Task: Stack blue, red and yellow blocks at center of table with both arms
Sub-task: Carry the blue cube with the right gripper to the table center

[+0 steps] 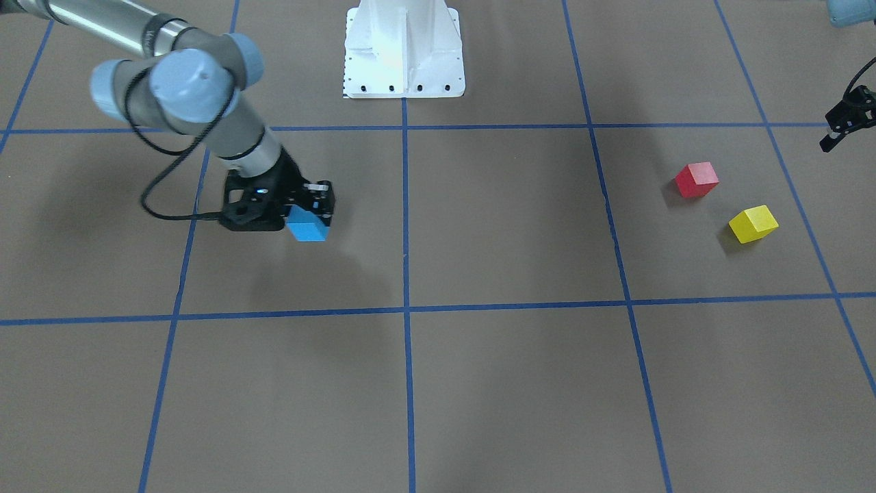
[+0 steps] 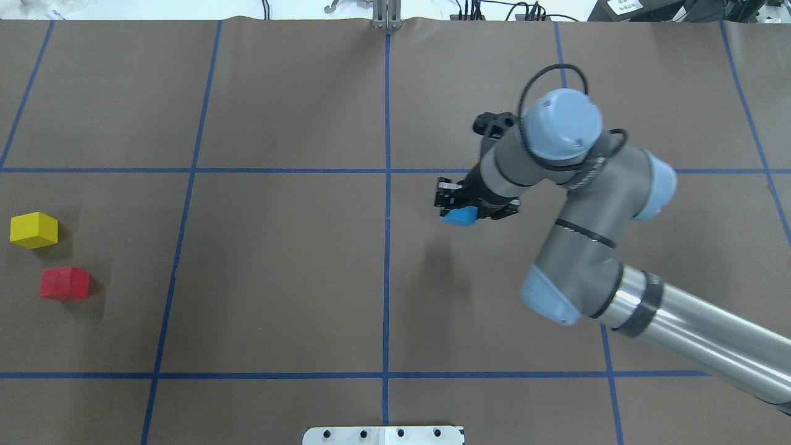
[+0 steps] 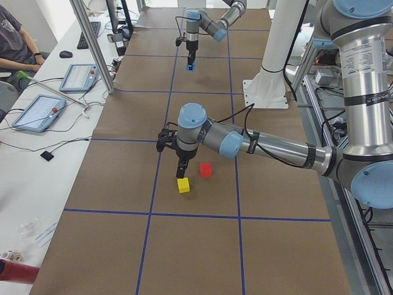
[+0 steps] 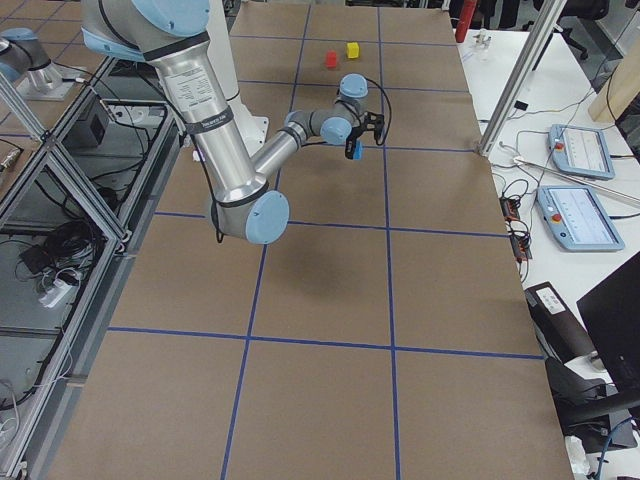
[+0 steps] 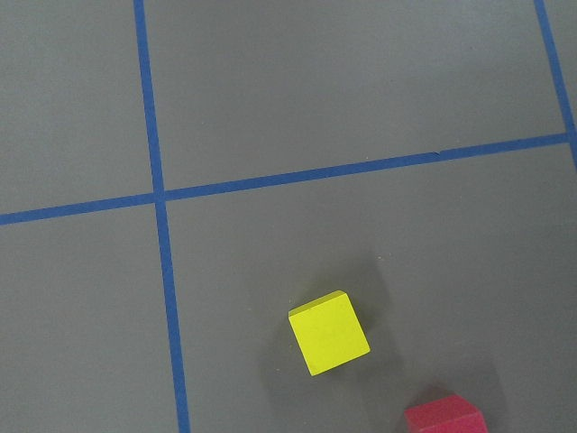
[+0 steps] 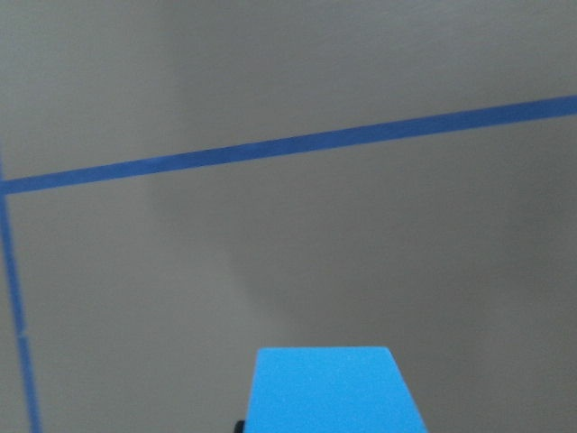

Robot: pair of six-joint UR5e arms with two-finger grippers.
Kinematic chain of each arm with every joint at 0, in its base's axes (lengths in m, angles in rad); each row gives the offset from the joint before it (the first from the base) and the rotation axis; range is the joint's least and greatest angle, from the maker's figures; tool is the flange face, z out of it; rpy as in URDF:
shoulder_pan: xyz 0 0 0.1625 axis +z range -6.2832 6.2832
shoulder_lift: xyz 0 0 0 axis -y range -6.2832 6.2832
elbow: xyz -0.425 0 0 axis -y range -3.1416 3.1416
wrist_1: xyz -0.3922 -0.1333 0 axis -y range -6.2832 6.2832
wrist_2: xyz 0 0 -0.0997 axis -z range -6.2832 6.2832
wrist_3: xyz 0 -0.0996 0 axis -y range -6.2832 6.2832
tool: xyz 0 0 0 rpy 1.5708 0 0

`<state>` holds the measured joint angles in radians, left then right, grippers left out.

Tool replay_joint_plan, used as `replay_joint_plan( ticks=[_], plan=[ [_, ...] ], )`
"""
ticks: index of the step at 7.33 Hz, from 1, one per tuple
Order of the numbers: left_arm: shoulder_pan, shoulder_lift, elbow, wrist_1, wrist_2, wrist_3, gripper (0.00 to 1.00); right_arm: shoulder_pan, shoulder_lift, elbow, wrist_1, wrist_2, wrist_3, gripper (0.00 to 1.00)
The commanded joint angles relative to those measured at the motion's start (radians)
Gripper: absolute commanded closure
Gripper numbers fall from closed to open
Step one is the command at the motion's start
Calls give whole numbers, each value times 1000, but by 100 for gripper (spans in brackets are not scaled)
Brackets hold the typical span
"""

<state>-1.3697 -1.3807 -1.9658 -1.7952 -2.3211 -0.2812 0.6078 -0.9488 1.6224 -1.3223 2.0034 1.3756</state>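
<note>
step: blue block [image 1: 307, 226] clamped in right tool [image 1: 316, 209], aloft | next: lower onto surface [image 2: 278, 278] centre | left tool [image 3: 182, 174] near yellow block [image 3: 183, 185], opening: cannot tell

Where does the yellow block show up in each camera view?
Exterior front-facing: yellow block at the right, mid-height.
Overhead exterior: yellow block at the far left edge.
Exterior left: yellow block just left of centre.
Exterior right: yellow block near the top, small.
Left wrist-mounted: yellow block at lower middle.
Right wrist-mounted: not in it.
Shared landmark: the red block close beside it, apart, in all five.
</note>
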Motion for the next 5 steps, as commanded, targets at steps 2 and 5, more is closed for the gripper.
replay_joint_plan(
  ticks=[2, 5],
  plan=[
    [1, 0, 1, -3, -1, -39, 0, -57, 271, -278, -52, -92, -36, 100],
    [3, -1, 5, -3, 0, -39, 0, -72, 280, -328, -54, -107, -50, 100]
  ],
)
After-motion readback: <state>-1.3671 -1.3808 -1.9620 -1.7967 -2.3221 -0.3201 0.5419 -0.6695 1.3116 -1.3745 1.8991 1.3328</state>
